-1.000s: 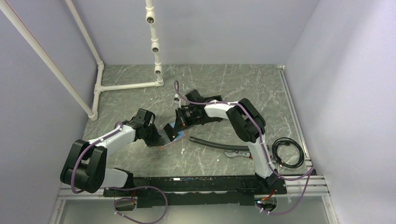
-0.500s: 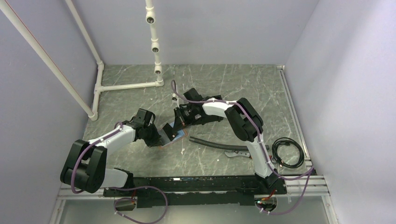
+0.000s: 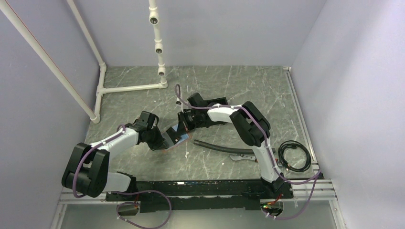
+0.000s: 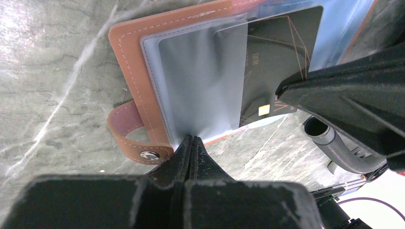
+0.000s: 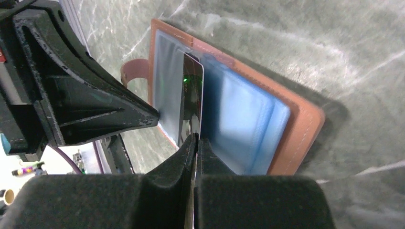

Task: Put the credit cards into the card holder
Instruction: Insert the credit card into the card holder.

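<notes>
- Lying open on the grey marbled counter (image 3: 229, 90), the card holder (image 3: 173, 138) sits between the two arms, just in front of the left arm's wrist; its tan leather cover (image 4: 129, 71) is face down and its clear plastic sleeves face up.
- The left jaws are closed all the way and pinch the near edge of one clear sleeve (image 4: 200, 81), right beside the holder's closing strap (image 4: 125, 137) and its metal snap (image 4: 149, 155).
- The right jaws are closed tight on the near short end of a dark blue-grey credit card (image 5: 192, 98) with thin gold lines and a small gold chip.
- In the right wrist view the card stands tilted on its long edge over the middle of the open holder, between the pale sleeve on the left and the bluer sleeve (image 5: 248, 129) on the right.
- In the left wrist view the card's leading long edge is only at the mouth of the frosted sleeve that the left jaws hold; the whole card is still bare.
- The tips of the two sets of jaws are near each other over the holder and do not touch.
- A black corrugated hose (image 3: 219, 147) lies on the counter just right of the holder, a coiled black cable (image 3: 293, 155) lies well to the right, and a white pipe frame (image 3: 129, 88) stands at the back left.
</notes>
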Tool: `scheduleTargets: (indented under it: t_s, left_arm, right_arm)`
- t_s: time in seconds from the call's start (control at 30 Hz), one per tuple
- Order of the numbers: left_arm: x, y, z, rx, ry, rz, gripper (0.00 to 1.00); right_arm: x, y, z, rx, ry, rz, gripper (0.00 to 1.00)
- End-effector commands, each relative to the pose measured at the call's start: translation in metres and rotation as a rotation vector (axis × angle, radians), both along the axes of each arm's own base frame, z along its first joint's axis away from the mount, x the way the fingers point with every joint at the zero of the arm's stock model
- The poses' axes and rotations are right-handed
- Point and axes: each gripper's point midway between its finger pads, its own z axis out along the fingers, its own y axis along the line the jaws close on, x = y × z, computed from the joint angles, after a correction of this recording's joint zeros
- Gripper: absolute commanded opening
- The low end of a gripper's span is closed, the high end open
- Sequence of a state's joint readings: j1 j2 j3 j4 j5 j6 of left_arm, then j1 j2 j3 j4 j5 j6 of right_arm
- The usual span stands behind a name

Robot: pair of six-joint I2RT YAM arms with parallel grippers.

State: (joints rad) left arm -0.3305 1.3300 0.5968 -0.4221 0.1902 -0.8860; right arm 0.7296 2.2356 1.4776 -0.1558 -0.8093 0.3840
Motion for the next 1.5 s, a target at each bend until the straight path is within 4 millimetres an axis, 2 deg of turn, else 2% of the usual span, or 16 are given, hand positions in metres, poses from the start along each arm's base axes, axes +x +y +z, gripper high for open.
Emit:
scheduleTargets:
  t_s: [0.0,0.13,0.2,0.27,0.37,0.47,0.5,0.57,0.7,0.83,1.03,1.1,1.2,1.3,1.37,1.47]
  left_arm:
    - [-0.011,0.014,-0.013,0.074,0.037,0.013,0.0]
    - [-0.01,0.013,-0.008,0.07,0.027,0.004,0.01]
    - [-0.008,0.013,0.0,0.069,0.02,0.005,0.09]
    - [-0.008,0.015,0.012,0.07,0.003,0.024,0.21]
    - [-0.004,0.027,0.029,0.114,-0.057,0.08,0.32]
    - [-0.006,0.036,0.034,0.144,-0.068,0.109,0.31]
    - [-0.006,0.042,0.03,0.173,-0.062,0.124,0.27]
    - [-0.008,0.047,0.021,0.2,-0.02,0.132,0.12]
    - [-0.012,0.05,-0.005,0.237,0.064,0.111,0.0]
    - [-0.008,0.043,-0.018,0.215,0.083,0.091,0.0]
    - [-0.008,0.038,-0.018,0.185,0.076,0.091,0.0]
    - [-0.009,0.037,-0.017,0.176,0.069,0.093,0.0]
    - [-0.01,0.035,-0.014,0.161,0.059,0.095,0.0]
    - [-0.01,0.033,-0.012,0.142,0.048,0.09,0.0]
    - [-0.009,0.03,-0.011,0.125,0.044,0.089,0.0]
    - [-0.007,0.026,-0.01,0.106,0.037,0.087,0.0]
  right_arm:
    - [0.0,0.013,0.011,0.05,-0.098,-0.094,0.0]
    - [-0.008,0.014,0.011,0.065,-0.043,-0.073,0.0]
    - [-0.008,0.011,0.004,0.035,-0.044,-0.073,0.03]
    - [-0.005,0.007,-0.002,0.002,-0.04,-0.074,0.05]
    - [-0.003,0.001,-0.005,-0.051,-0.039,-0.077,0.11]
    - [0.0,-0.006,-0.007,-0.108,-0.062,-0.079,0.2]
    - [0.0,-0.007,-0.006,-0.119,-0.071,-0.078,0.22]
    - [0.003,-0.011,-0.007,-0.151,-0.092,-0.082,0.27]
    - [0.004,-0.013,-0.01,-0.195,-0.127,-0.07,0.28]
    - [-0.008,0.002,-0.01,-0.221,-0.181,-0.035,0.27]
    - [-0.035,0.037,0.0,-0.158,-0.186,0.023,0.26]
    - [-0.032,0.036,0.006,-0.106,-0.14,0.01,0.27]
    - [-0.015,0.02,0.01,-0.093,-0.094,-0.038,0.28]
    - [-0.012,0.016,0.011,-0.107,-0.119,-0.045,0.36]
    - [-0.023,0.027,0.008,-0.092,-0.104,-0.023,0.39]
    - [-0.049,0.052,0.009,-0.065,-0.08,0.038,0.4]
